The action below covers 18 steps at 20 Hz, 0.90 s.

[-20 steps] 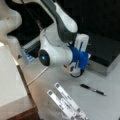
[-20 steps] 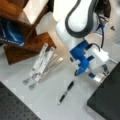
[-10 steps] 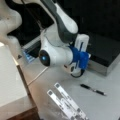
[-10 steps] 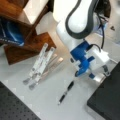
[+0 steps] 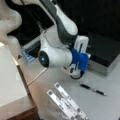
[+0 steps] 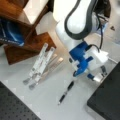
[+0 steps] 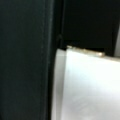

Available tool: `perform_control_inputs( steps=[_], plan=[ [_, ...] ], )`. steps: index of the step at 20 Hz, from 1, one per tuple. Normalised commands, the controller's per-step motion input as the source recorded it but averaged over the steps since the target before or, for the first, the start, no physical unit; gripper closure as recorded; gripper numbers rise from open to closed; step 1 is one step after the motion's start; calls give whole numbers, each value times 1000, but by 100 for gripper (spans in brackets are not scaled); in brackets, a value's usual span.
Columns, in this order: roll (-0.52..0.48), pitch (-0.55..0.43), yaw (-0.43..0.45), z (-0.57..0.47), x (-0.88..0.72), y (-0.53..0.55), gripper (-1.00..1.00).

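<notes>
The gripper (image 6: 98,75) hangs low over the table (image 6: 50,100); it is wide open, not clenched. The pen (image 6: 66,92) lies just below-left of it in a front view, untouched. It looks light, stiff and slippery, best pinched mid-barrel.

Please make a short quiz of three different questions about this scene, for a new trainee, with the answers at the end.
1. True or false: the pen lies flat on the table.
2. Which lies nearest the pincer in a front view? A) the pen B) the metal stand C) the wooden shelf
3. Fill in: in both front views the blue part on the arm's wrist hangs ____ the table.

Key
1. True
2. A
3. above
</notes>
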Motion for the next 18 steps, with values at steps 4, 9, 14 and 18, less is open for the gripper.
perform_control_inputs(
  steps=[4,9,14,18],
  plan=[
    [132,-105,-42,-108,168,-80,100],
    [144,-102,-40,-101,132,-74,100],
    [161,-92,-44,-97,85,-85,100],
    [151,-68,-49,-88,15,-80,100]
  ],
)
